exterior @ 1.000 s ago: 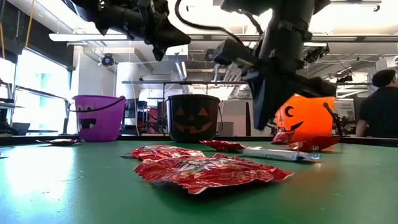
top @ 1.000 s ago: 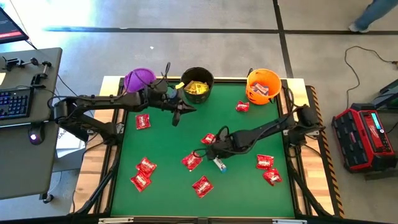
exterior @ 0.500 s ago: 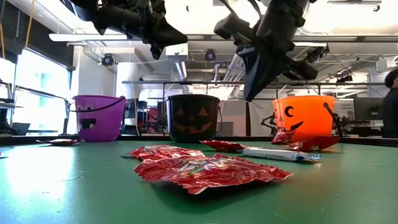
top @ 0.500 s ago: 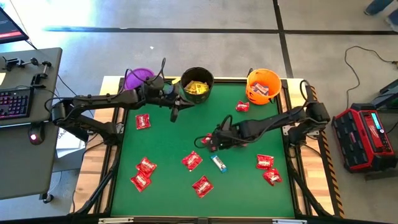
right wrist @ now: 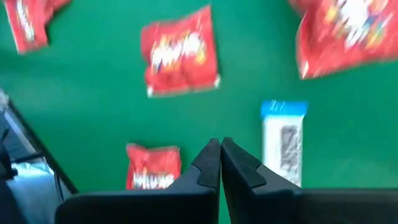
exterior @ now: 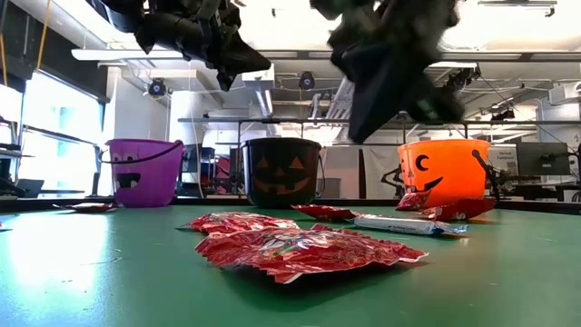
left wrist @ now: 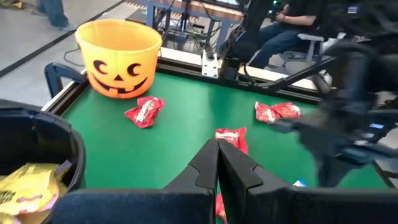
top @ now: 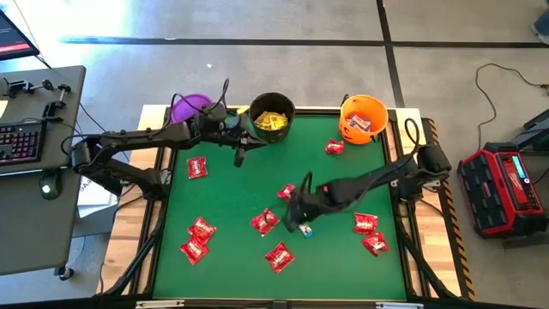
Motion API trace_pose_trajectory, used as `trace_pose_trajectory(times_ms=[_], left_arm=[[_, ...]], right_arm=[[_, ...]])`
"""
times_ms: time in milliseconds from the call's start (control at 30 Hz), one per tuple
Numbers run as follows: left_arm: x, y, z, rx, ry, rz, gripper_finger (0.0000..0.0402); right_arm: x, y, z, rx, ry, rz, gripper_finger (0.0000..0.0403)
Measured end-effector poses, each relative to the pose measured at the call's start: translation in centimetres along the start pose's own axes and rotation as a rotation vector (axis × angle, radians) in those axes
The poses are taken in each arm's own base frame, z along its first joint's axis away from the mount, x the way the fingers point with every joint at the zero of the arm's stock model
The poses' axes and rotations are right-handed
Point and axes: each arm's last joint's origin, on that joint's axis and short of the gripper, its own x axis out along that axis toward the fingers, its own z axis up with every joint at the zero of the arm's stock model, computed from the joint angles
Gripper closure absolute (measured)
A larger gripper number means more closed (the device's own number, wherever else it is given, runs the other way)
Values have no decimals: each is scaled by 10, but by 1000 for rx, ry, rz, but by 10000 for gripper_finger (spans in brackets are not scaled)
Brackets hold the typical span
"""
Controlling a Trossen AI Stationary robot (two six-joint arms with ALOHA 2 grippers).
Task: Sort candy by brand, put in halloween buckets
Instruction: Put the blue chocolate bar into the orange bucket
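Three buckets stand along the far edge: purple [top: 190, 107], black [top: 272, 114] with yellow packets inside, and orange [top: 363, 118]. Several red packets lie flat on the green mat, among them one [top: 264, 221] near the middle. A white-and-blue bar [top: 304, 229] lies flat beside it. My right gripper [right wrist: 219, 152] hangs shut above the mat next to the bar [right wrist: 283, 146], holding nothing. My left gripper [top: 240, 157] is shut and empty, raised above the mat in front of the black bucket [left wrist: 25, 168].
More red packets lie at the left [top: 197, 167], near left [top: 194, 250], near middle [top: 279, 256], right [top: 365, 223] and beside the orange bucket [top: 334, 147]. A raised frame [top: 412, 215] borders the mat. A desk with a keyboard [top: 21, 142] stands to the left.
My right gripper has risen from just above the mat and rolled about its own axis, staying shut and over the middle of the mat. The white-and-blue bar and the red packets lie where they were.
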Motion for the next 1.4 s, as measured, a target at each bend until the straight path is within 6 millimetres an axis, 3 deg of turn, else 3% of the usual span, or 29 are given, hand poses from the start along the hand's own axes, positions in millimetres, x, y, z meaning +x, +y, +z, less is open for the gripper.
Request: trace_pose_trajectory(times_ms=[233, 533, 667, 933, 1400], left_arm=[[-1, 2, -2, -10, 16, 9, 401], [-1, 2, -3, -14, 28, 9, 402], [-1, 2, -5, -21, 45, 10, 401], [-1, 2, -5, -22, 45, 10, 401], [-1, 2, -6, -27, 58, 11, 401]], right_arm=[[-3, 13, -42, 38, -47, -1, 373], [14, 14, -78, 4, -50, -60, 233], [26, 12, -90, -67, -120, -100, 193], [46, 2, -106, -188, -167, -202, 183], [42, -9, -111, -228, -189, -320, 183]])
